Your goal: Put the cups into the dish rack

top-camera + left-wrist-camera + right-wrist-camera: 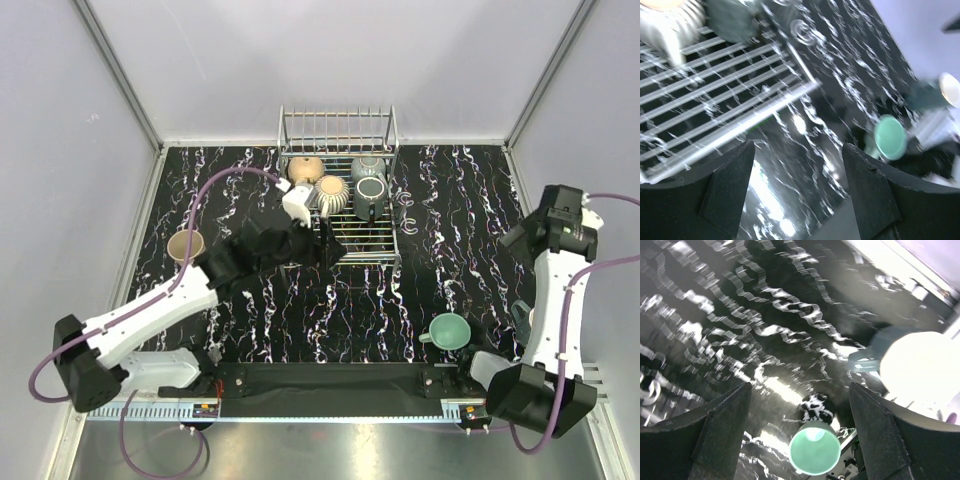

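Observation:
The silver wire dish rack (384,243) stands at the back centre. It holds a tan cup (305,168), a beige ribbed cup (331,192), a grey-green cup (368,166) and a dark grey mug (370,193). Another tan cup (186,244) stands on the table at the left. A teal cup (450,330) stands near the right arm's base. My left gripper (328,245) is open and empty at the rack's front edge (715,85). My right gripper (518,238) is open and empty, above the table at the right. Its wrist view shows the teal cup (815,448) below and a whitish handled cup (920,372) beside it.
The table has a black marbled top (300,310), with white walls on three sides. The right arm's links stand over the table's right edge (555,300). A metal rail (330,405) runs along the near edge between the arm bases.

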You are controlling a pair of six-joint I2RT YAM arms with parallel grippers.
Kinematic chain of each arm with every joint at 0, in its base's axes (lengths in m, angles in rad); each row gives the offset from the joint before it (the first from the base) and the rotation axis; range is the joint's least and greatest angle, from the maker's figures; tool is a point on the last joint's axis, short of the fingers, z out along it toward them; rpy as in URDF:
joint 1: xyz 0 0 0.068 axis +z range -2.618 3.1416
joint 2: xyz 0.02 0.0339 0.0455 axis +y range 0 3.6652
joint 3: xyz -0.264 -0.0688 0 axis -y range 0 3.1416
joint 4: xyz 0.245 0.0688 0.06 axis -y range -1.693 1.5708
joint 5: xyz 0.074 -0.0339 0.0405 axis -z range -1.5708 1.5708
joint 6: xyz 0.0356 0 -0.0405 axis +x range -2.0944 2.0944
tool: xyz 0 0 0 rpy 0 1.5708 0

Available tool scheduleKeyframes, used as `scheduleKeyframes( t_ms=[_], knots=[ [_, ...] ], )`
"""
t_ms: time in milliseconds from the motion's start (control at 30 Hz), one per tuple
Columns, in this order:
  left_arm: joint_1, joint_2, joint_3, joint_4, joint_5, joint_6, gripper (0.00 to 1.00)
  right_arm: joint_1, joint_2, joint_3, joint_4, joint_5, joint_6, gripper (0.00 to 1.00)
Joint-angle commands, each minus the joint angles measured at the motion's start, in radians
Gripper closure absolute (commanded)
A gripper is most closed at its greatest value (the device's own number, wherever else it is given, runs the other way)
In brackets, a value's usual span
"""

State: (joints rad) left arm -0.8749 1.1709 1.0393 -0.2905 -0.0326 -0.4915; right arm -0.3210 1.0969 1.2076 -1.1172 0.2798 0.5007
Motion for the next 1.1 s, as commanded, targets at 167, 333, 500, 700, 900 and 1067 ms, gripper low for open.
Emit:
scheduleKeyframes(
  t_ms=[167, 333, 500, 700, 900, 1067],
  knots=[
    [-0.05, -0.16, -0.113, 0.03, 0.142, -0.053, 0.22, -0.24, -0.075, -0.074, 0.034, 0.056, 0.022, 0.16],
    [-0.05, -0.226, -0.142, 0.03, 0.149, -0.047, 0.21, -0.306, -0.1, -0.146, 0.042, 0.078, 0.081, 0.2],
    [-0.05, -0.24, -0.154, 0.03, 0.198, -0.053, 0.2, -0.355, -0.091, -0.163, 0.045, 0.09, 0.136, 0.21],
    [-0.05, -0.281, -0.18, 0.031, 0.214, -0.055, 0.2, -0.428, -0.086, -0.22, 0.077, 0.071, 0.188, 0.23],
    [-0.05, -0.321, -0.186, 0.017, 0.22, -0.058, 0.19, -0.44, -0.066, -0.253, 0.118, 0.065, 0.205, 0.28],
    [-0.05, -0.326, -0.182, 0.011, 0.224, -0.055, 0.19, -0.441, -0.045, -0.276, 0.157, 0.07, 0.206, 0.3]
  ],
)
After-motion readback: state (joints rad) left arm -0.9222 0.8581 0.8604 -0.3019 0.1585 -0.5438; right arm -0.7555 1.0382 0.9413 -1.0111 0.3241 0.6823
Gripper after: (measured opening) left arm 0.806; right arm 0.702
